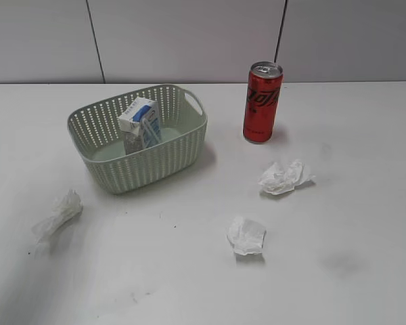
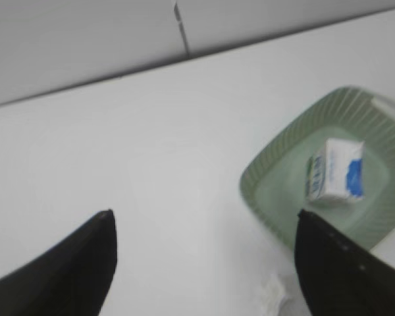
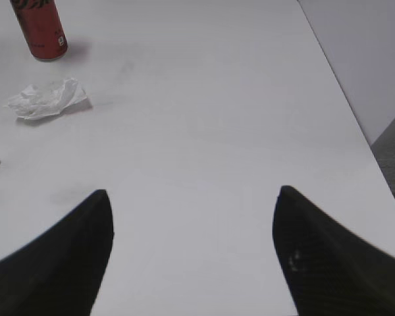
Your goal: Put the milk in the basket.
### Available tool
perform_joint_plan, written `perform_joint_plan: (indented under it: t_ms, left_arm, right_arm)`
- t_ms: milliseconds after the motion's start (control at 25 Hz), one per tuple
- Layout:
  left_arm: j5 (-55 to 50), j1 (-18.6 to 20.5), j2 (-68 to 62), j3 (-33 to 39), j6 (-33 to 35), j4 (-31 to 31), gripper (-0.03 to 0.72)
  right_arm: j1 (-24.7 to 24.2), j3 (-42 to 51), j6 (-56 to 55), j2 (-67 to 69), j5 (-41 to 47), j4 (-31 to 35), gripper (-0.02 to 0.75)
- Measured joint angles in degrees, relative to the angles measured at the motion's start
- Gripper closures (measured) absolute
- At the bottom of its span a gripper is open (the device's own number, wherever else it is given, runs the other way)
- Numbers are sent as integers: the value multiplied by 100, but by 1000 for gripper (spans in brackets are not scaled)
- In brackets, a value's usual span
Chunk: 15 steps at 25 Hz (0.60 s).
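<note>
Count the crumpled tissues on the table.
3. One tissue lies at the left, in front of the basket; one tissue lies in front of the red can; one tissue lies nearest the camera. None seems hidden.

The white table (image 1: 338,203) carries a sage-green basket (image 1: 159,166) at ten o'clock, a red soda can (image 1: 262,103) at one, and three crumpled tissues (image 1: 284,177) (image 1: 247,235) (image 1: 56,215) nearer the front.

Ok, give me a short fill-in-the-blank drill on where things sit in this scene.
1. The milk stands inside the ____.
2. The soda can on the table is coloured ____.
3. The number of crumpled tissues on the table is ____.
4. Both tools, left tool and right tool, hold ____.

Missing words: basket; red; three; nothing
</note>
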State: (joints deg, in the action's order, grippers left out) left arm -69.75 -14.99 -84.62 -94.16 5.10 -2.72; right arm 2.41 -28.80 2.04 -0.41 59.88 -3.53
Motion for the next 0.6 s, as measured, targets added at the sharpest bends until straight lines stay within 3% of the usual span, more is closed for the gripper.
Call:
perform_joint_plan:
  t_ms: [320, 600]
  left_arm:
    - [142, 1420, 2177, 3134, -10, -23, 75]
    - [381, 1538, 4227, 4764, -279, -3, 89]
  right_arm:
    - [0, 0, 0, 0, 0, 0, 152]
    - [0, 0, 0, 0, 0, 0, 151]
